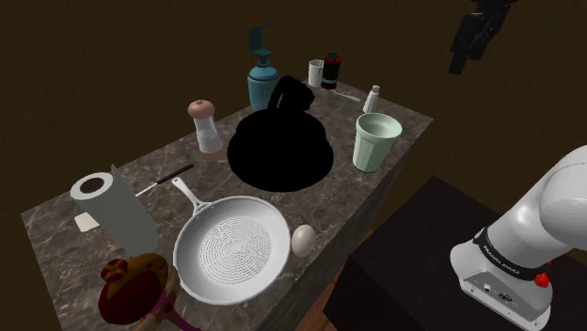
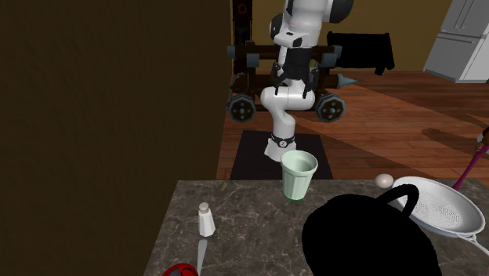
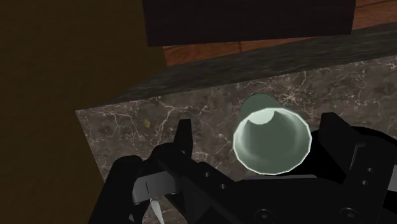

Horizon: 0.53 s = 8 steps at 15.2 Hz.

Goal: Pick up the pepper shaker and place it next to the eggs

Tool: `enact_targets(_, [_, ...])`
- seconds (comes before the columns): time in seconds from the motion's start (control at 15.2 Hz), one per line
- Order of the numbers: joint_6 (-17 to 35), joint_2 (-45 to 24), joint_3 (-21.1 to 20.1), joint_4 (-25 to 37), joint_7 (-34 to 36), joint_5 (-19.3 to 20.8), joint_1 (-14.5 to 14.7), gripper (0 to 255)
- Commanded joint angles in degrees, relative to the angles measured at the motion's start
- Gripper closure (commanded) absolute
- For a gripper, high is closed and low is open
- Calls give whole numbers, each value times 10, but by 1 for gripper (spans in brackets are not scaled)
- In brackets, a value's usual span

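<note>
1. Dark marbled stone table [image 1: 353,188], one long slab.
2. Pale green cup [image 1: 377,141], upright near the edge. Small white shaker with grey cap [image 1: 373,97] stands near it, apart.
3. All-black kettle shape [image 1: 282,146] mid-table. White mill with brown knob [image 1: 204,125] stands beside it.
4. White perforated long-handled pan [image 1: 232,249], with a beige egg [image 1: 303,240] just beside its rim.
5. White paper-towel roll [image 1: 113,209], upright, toward the shoulder view's left.

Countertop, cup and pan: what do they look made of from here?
Countertop: dark polished stone, likely marble, going by the pale veins across it. Cup: smooth pale green with a soft sheen. It could be plastic or glazed ceramic; I cannot tell which. Pan: plain matte white with a dotted base. The look leaves its material open, perhaps coated metal.
</note>
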<state>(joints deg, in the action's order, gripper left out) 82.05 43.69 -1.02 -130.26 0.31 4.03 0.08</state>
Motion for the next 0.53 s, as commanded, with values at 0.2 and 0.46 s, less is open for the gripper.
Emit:
enact_targets(0.2, [54, -28, 23, -17, -28, 19, -5, 0])
enact_targets(0.46, [125, -76, 54, -27, -63, 39, -11, 0])
